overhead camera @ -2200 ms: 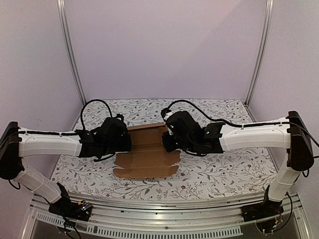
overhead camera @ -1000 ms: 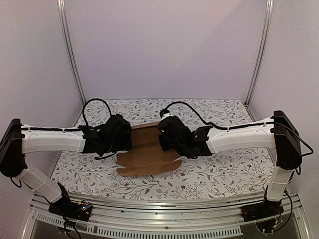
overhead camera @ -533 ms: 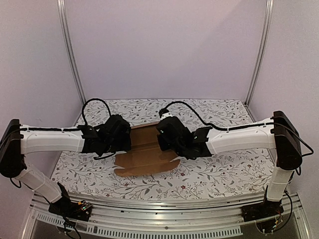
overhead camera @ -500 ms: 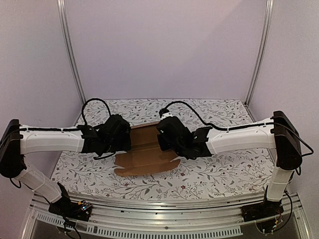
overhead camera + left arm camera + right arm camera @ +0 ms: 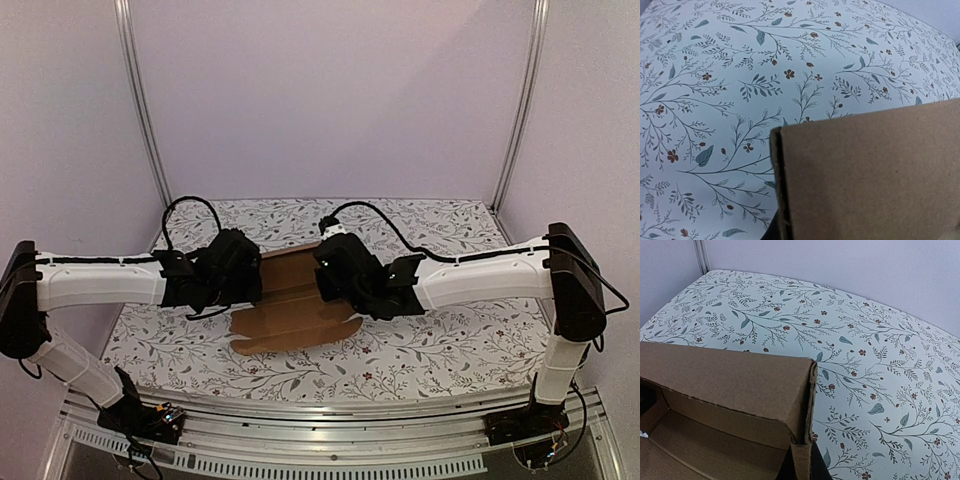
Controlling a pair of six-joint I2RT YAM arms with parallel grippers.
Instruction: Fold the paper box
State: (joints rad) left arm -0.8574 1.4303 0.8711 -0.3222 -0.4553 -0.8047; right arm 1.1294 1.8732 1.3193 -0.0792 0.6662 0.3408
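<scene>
Box: the box (image 5: 293,318) is sitting mid-table between the two grippers, part-formed. Its far panels are standing up while the near flap (image 5: 285,340) is lying flat toward the arm bases.
Change: over the last two seconds the right arm has shifted slightly inward, the left one has barely moved, and the sheet has stayed much the same.
Meaning: folding is likely under way but not finished. In the right wrist view one doubled wall (image 5: 730,377) is already standing over a hollow.
Left gripper: the left gripper (image 5: 256,282) is pressing against the box's left side. Cardboard is filling much of its wrist view and hiding the fingers, so I cannot tell whether they are apart or together.
Right gripper: the right gripper (image 5: 322,282) is sitting at the wall's end. Its fingers are nearly together, most likely pinching the wall.
Edges: the table (image 5: 440,340) is leaving open cloth on every side, with its rims well apart from the box.
Room: the wrists are crowding each other over the box, while outward and rearward the way is looking free.
</scene>
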